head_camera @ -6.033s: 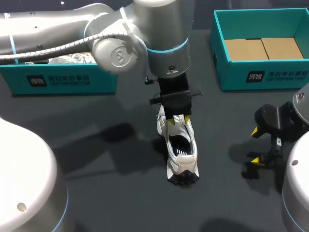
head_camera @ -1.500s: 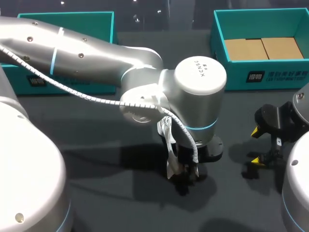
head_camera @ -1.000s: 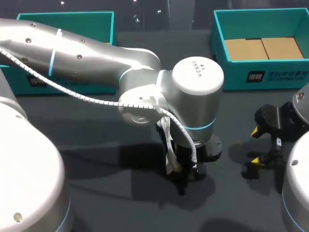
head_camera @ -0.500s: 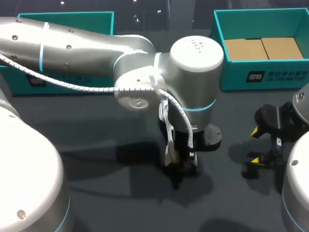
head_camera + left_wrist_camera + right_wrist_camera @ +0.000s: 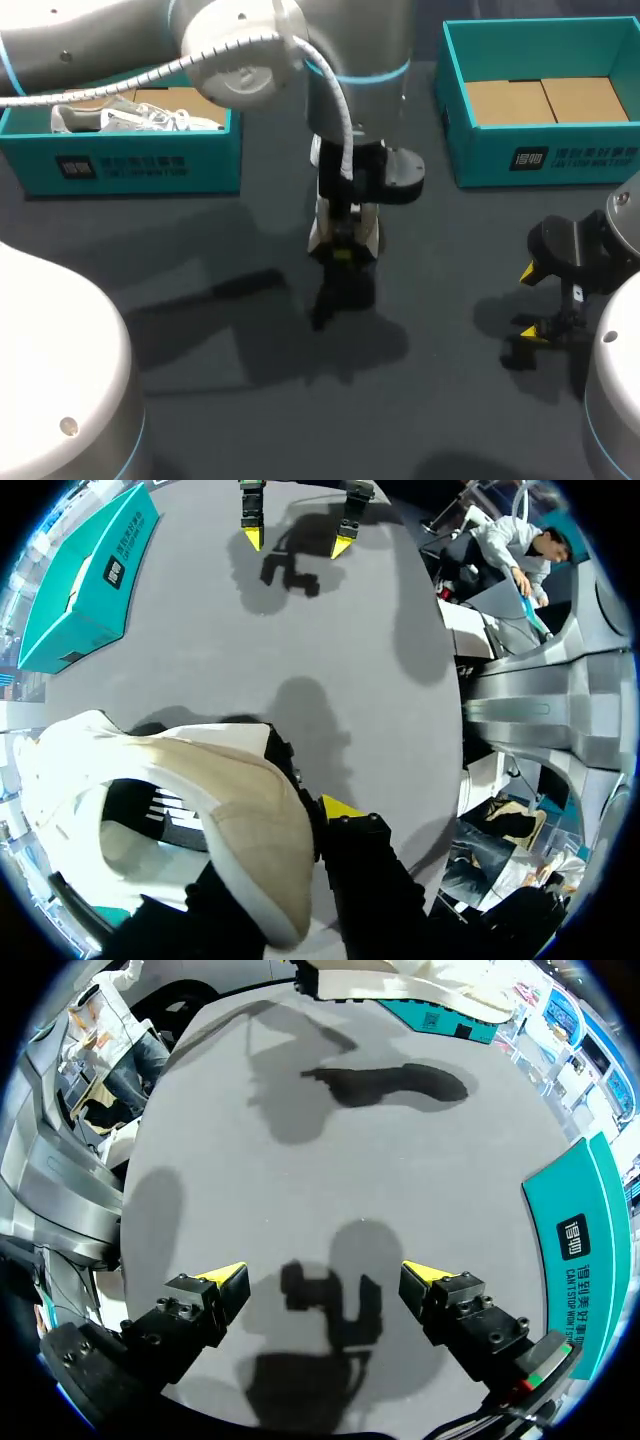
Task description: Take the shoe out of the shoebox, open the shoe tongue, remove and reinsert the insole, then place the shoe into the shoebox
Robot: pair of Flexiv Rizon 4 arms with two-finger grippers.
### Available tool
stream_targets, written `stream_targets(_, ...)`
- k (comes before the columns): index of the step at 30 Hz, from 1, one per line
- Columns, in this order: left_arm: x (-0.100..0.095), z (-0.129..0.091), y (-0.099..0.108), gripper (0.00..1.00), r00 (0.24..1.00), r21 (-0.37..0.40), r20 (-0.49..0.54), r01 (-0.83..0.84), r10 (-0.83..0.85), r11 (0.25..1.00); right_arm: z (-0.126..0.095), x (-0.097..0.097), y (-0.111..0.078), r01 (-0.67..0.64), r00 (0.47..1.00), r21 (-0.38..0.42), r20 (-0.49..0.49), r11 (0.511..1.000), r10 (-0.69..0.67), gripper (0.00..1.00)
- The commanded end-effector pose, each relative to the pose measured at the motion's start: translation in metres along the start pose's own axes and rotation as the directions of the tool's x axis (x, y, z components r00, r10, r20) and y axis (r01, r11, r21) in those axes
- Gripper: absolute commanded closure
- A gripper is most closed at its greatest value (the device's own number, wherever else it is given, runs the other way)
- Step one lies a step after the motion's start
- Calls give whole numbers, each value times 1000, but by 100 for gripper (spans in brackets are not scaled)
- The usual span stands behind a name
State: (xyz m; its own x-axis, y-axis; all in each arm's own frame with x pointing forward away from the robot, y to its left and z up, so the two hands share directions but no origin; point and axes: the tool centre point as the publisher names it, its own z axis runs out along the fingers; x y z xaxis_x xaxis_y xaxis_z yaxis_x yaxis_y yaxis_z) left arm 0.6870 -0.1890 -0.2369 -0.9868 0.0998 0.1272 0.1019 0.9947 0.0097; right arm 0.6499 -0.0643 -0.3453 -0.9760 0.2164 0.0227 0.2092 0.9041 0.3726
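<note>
Near right, the right end effector (image 5: 322,1274) hangs wide open and empty. At centre the left end effector (image 5: 343,253) grips the shoe (image 5: 240,820) by its heel, off the tabletop (image 5: 250,420). Seemingly the boxing step: next, carry it over the far left shoebox and lower it in.

black print, a square mark beside two lines of small characters, is showing on the front wall of the left shoebox (image 5: 200,165) and the right shoebox (image 5: 480,160); the characters are coming out too small to read.
</note>
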Motion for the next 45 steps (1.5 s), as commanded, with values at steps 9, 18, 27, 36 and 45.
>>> stream_targets(9, -67, -106, 96, 100, 998, 9, -40, -43, 43, 999, -1, 2, -1, 0, 1000, 0, 3, 1000, 0, 0)
stream_targets(18, -116, -125, 171, 100, 998, 4, -49, -35, 35, 999, -1, 2, -1, 0, 1000, 0, 3, 1000, 0, 0)
stream_targets(27, -169, -114, 240, 100, 997, 22, -70, -19, 20, 1000, -1, 2, -1, 0, 1000, 0, 3, 1000, 0, 0)
stream_targets(36, -226, -106, 295, 100, 998, 44, -55, 34, -32, 998, -1, 2, -1, 0, 1000, 0, 3, 1000, 0, 0)
stream_targets(45, -282, -110, 353, 100, 998, 17, -56, 26, -25, 1000, -1, 2, -1, 0, 1000, 0, 3, 1000, 0, 0)
